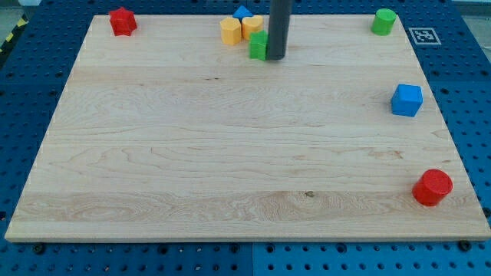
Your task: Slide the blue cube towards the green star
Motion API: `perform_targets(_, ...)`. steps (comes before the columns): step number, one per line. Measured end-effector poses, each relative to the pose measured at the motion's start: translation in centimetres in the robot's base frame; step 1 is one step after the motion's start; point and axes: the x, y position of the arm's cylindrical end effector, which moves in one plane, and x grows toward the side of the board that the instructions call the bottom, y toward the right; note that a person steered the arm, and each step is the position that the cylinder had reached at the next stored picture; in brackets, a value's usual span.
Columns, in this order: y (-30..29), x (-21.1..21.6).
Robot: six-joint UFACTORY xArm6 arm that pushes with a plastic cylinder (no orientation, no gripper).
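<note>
Nearest us sits the red cylinder (433, 187); the blue cube (406, 100) lies at the view's right, well apart from our tip (275, 57), a bare rod touching the green block (258, 45) up top

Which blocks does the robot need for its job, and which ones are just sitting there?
For the job:
- blue cube, at the view's right
- green block at the top, probably the star, partly hidden behind my tip

Just lying about:
- red block
- two yellow blocks
- small blue block
- green cylinder
- red cylinder
</note>
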Motion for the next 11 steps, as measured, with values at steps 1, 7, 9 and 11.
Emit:
perform_targets(1,0.5,-0.2)
perform_targets(7,23.6,13.3)
perform_targets(9,19.1,11.3)
perform_targets(11,13.2,9.6)
